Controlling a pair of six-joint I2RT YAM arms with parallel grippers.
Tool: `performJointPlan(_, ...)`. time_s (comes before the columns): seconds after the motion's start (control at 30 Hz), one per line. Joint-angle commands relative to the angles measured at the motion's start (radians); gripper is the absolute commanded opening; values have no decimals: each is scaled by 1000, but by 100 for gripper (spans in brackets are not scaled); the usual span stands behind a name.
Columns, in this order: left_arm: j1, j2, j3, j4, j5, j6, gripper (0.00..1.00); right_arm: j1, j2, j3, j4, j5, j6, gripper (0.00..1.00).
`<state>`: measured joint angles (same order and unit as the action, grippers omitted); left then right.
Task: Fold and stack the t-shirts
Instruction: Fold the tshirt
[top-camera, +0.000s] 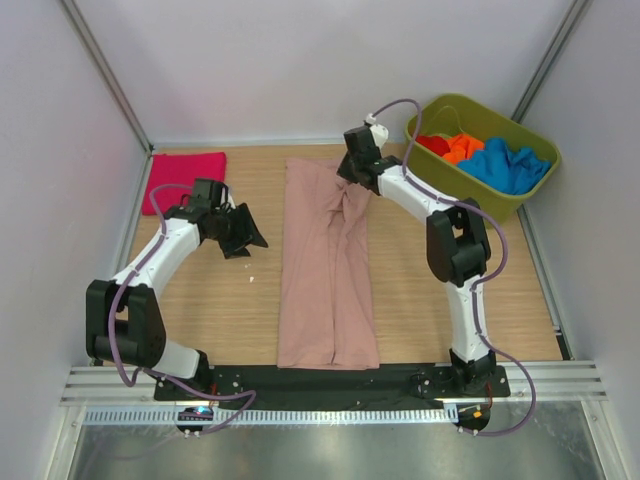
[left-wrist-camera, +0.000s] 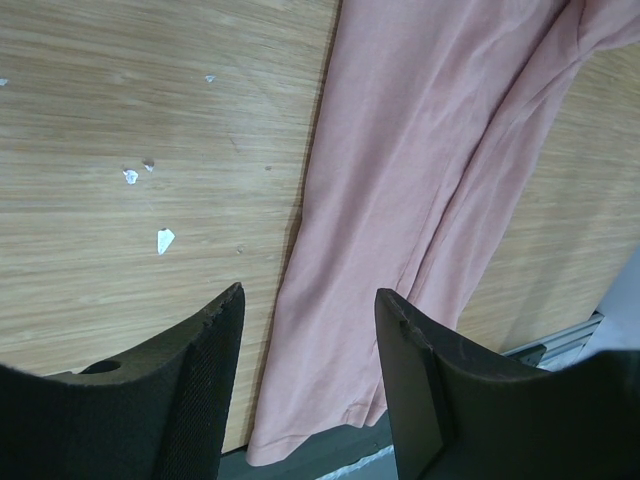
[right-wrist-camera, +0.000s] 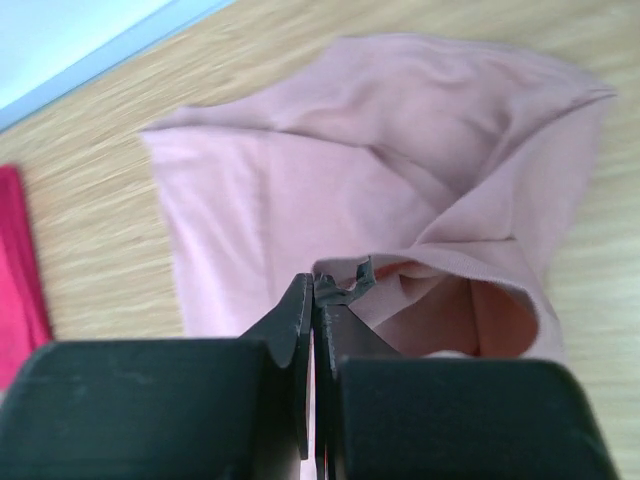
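Note:
A dusty-pink t-shirt (top-camera: 328, 265) lies folded into a long strip down the middle of the table; it also shows in the left wrist view (left-wrist-camera: 420, 170) and the right wrist view (right-wrist-camera: 330, 160). My right gripper (top-camera: 351, 186) (right-wrist-camera: 315, 281) is shut on a raised fold of this shirt near its far end. My left gripper (top-camera: 248, 236) (left-wrist-camera: 308, 296) is open and empty, just left of the shirt, above bare wood. A folded magenta t-shirt (top-camera: 184, 179) lies at the far left. Red (top-camera: 433, 144), orange (top-camera: 463, 147) and blue (top-camera: 506, 165) t-shirts lie crumpled in the tub.
An olive-green plastic tub (top-camera: 447, 108) stands at the far right corner. White walls enclose the table on three sides. Small white scraps (left-wrist-camera: 165, 239) lie on the wood left of the pink shirt. A black strip and metal rail (top-camera: 330, 385) run along the near edge.

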<state>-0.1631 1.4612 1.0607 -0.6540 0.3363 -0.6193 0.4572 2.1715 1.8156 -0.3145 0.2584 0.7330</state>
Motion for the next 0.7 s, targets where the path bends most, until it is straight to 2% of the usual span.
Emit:
performJointPlan(0.0,5,-30,-1,28,15,6,57,21,-13,51,147,-65,-96,1)
performJointPlan(0.17,5,-33,-7,40,10,1,57,23,33,53,199,-168,-112,6)
performJointPlan(0.27,2,-33,-19,62,18,-17,57,24,44,54,198,-217,-141,17)
performJointPlan(0.3,-6,-33,-19,66,20,-25,57,23,40,57,192,-217,-145,24)
performJointPlan(0.33,-12,-32,-19,74,23,-33,57,23,36,60,183,-208,-153,28)
performJointPlan(0.37,-18,-27,-18,89,26,-49,57,21,21,63,158,-202,-162,31)
performJointPlan(0.4,-29,-24,-5,99,38,-59,57,20,13,74,144,-199,-178,39)
performJointPlan(0.5,-45,-4,34,158,82,-126,57,9,-27,103,83,-234,-214,49)
performJointPlan(0.67,-82,83,152,312,96,-198,54,-21,-108,128,-94,-261,-244,55)
